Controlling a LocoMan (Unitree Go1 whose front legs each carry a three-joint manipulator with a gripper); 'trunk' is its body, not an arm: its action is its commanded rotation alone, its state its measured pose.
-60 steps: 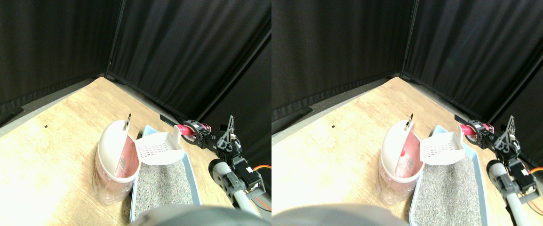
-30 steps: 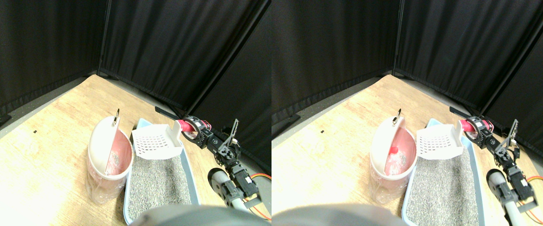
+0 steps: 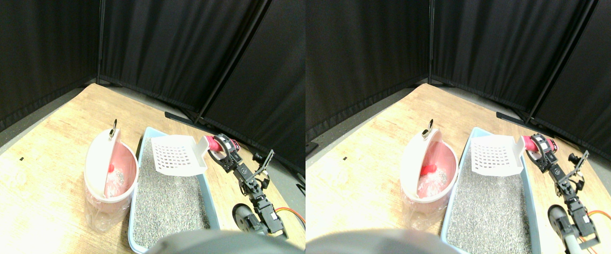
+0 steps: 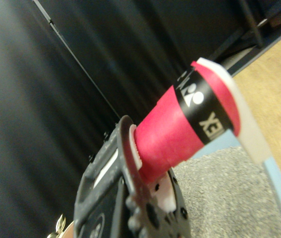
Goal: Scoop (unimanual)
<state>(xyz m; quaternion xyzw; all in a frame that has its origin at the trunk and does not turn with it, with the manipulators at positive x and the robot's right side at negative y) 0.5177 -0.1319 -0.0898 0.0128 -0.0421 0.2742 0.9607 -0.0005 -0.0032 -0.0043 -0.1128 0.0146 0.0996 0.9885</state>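
Scoop (image 3: 179,155): white slotted litter scoop, held above far end of litter tray (image 3: 138,212), clear of the litter (image 3: 170,201). Basket faces up, slots visible, looks empty; no clump seen in it.
Handle (image 3: 211,144): thick, red-wrapped, w/ black band. Runs from scoop back into right gripper (image 3: 222,151).
Jaws: pinching the red handle. In wrist view the wrap (image 4: 180,126) passes through the dark jaw frame (image 4: 130,198), which is pressed against it.
Why held so: judged, long handle lets the arm stay beside the tray while the basket sits over the litter. Level basket would keep a load from spilling.
Bin (image 3: 108,172): white swing-lid bin w/ pink liner, just beside tray on its left. Lid tipped open, small red item (image 3: 110,168) and pale debris inside. Judged as the dump point, placed close so the carry is short.
Tray: pale blue rim, grey litter filling it, on wood floor (image 3: 35,159).
Stage: judged, scoop looks unloaded and sits over the tray, not the bin, so either a dump is done or a new pass is due; cannot tell which.
Stereo view only: scoop basket, bin, full tray, arm links (image 3: 252,185), orange cable (image 3: 287,211).
Wrist view only: close grip detail on wrap, black band, tray edge (image 4: 279,183) and litter grain (image 4: 219,198). Basket and bin out of frame.
Surround: black curtains (image 3: 178,47) behind.
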